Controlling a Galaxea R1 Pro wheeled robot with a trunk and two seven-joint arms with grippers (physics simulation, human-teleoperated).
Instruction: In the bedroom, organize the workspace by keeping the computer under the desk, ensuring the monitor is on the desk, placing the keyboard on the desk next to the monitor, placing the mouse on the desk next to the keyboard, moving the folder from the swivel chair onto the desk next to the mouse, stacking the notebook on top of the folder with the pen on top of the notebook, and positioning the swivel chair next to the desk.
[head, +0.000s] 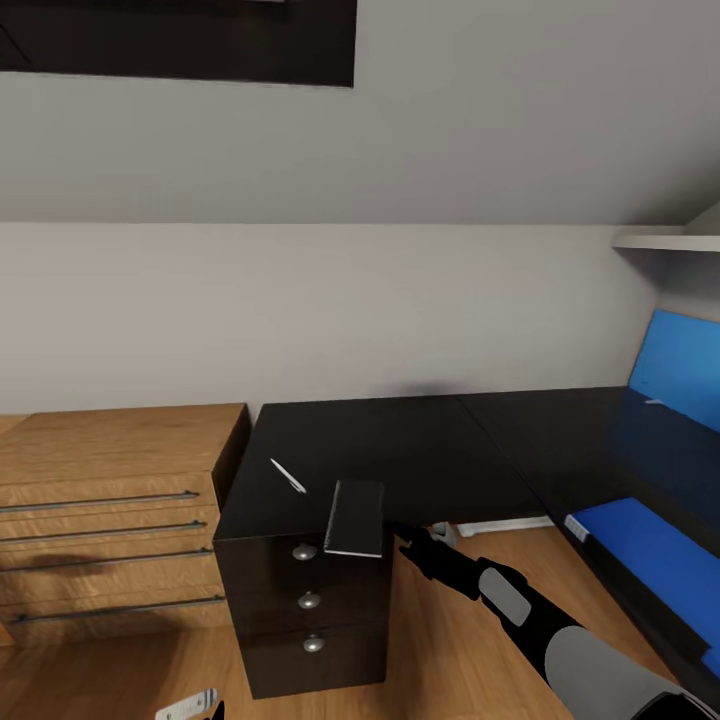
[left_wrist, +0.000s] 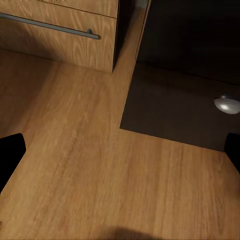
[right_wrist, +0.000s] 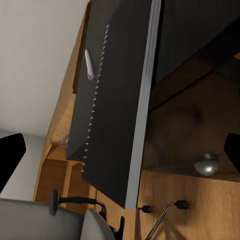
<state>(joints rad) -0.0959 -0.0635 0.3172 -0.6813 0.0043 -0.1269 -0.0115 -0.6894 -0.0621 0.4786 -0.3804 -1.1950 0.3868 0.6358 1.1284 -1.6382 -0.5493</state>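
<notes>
The desk (head: 420, 450) has a black top and black drawers with silver knobs (head: 309, 600). A dark spiral-bound notebook (head: 356, 517) lies at its front edge, slightly overhanging the drawers. The thin white pen (head: 288, 476) rests just left of it. At the right, the blue folder (head: 650, 545) lies flat on the desk. My right gripper (head: 405, 535) is open just right of the notebook, level with the desk edge and holding nothing. Its wrist view has the notebook (right_wrist: 115, 100) and pen (right_wrist: 89, 65) ahead of the spread fingertips (right_wrist: 10, 155). My left gripper (head: 200, 708) hangs low and open over the floor.
A light wooden drawer unit (head: 110, 500) stands against the desk's left side. The blue back panel (head: 680, 365) rises behind the desk's right wing, with a white shelf (head: 670, 240) above. In the right wrist view a grey chair with a chrome base (right_wrist: 75, 215) stands on the floor below.
</notes>
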